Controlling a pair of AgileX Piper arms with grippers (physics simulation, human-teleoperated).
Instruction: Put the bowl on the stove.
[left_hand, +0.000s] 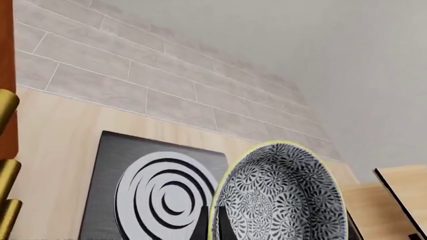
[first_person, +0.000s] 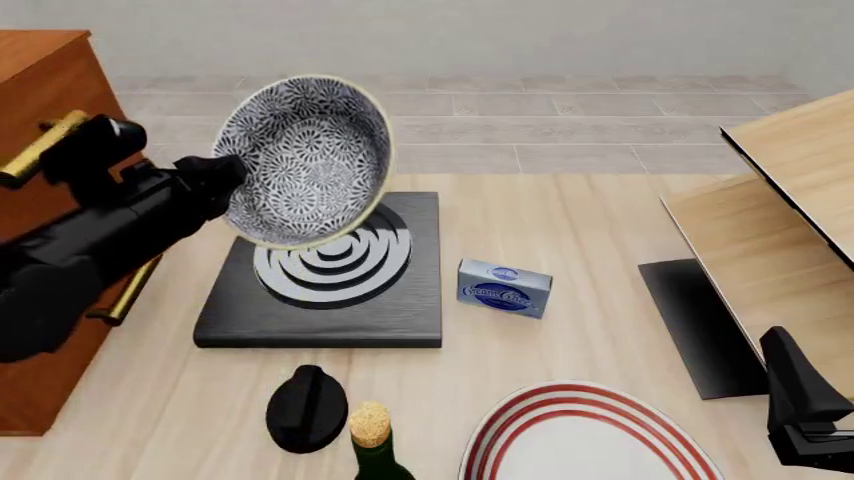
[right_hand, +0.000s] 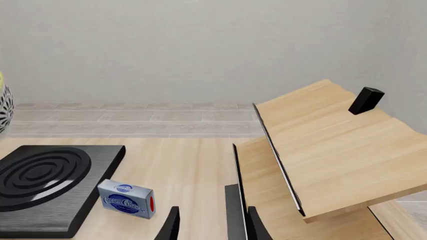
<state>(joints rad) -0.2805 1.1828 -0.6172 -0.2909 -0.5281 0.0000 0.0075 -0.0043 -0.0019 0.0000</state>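
The bowl (first_person: 310, 150), blue-and-white floral with a pale yellow rim, hangs tilted on its side in the air, its inside facing the front camera. It is above the back left part of the stove (first_person: 407, 310), a black slab with silver-and-black burner rings. My left gripper (first_person: 235, 186) is shut on the bowl's lower left rim. In the left wrist view the rim of the bowl (left_hand: 280, 195) sits between the fingertips of my left gripper (left_hand: 213, 225), with the stove (left_hand: 160, 190) behind. My right gripper (first_person: 797, 385) is at the near right, open and holding nothing; its fingers (right_hand: 172, 222) stand apart.
A small blue box (first_person: 505, 287) lies right of the stove. A thin black panel (first_person: 701, 325) and a tilted wooden shelf (first_person: 787, 190) are at the right. A red-ringed plate (first_person: 587, 440), a corked bottle (first_person: 370, 435) and a black object (first_person: 307, 407) sit near the front. A wooden cabinet (first_person: 40, 130) stands left.
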